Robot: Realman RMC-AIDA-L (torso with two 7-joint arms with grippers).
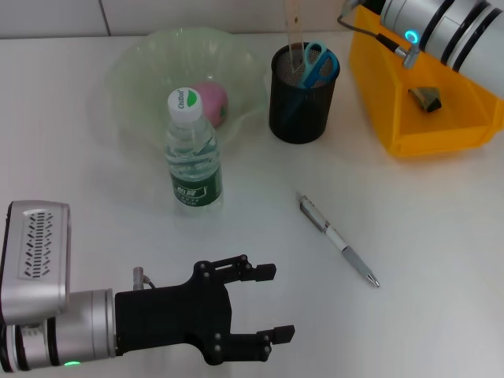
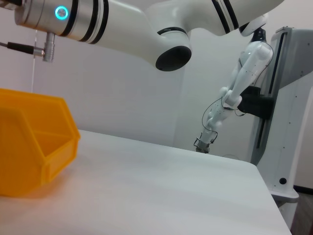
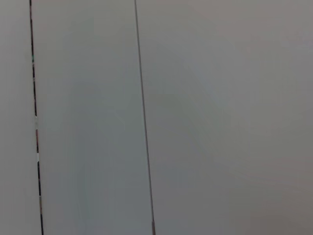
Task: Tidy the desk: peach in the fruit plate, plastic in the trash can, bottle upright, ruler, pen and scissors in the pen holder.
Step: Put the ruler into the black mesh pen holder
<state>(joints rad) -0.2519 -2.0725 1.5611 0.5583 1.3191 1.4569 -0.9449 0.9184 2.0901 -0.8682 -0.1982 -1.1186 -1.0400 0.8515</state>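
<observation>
Pen (image 1: 340,240) lies flat on worktop (image 1: 441,260), well apart from pen holder (image 1: 302,96), which already has scissors (image 1: 319,63) and ruler (image 1: 294,35). Peach (image 1: 213,102) in fruit plate (image 1: 134,71), bottle (image 1: 192,153) upright. Pen step outstanding, I judge. Left gripper (image 1: 268,303) near front edge, fingers apart; needs reach toward pen. Right arm raised over yellow bin (image 1: 378,102); its gripper unseen.

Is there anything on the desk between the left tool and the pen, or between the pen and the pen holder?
Nothing visible. The open black left tool faces the silver-and-white pen across bare desk. From the pen to the black mesh pen holder the desk is bare too; the clear water bottle stands off to the side.
</observation>
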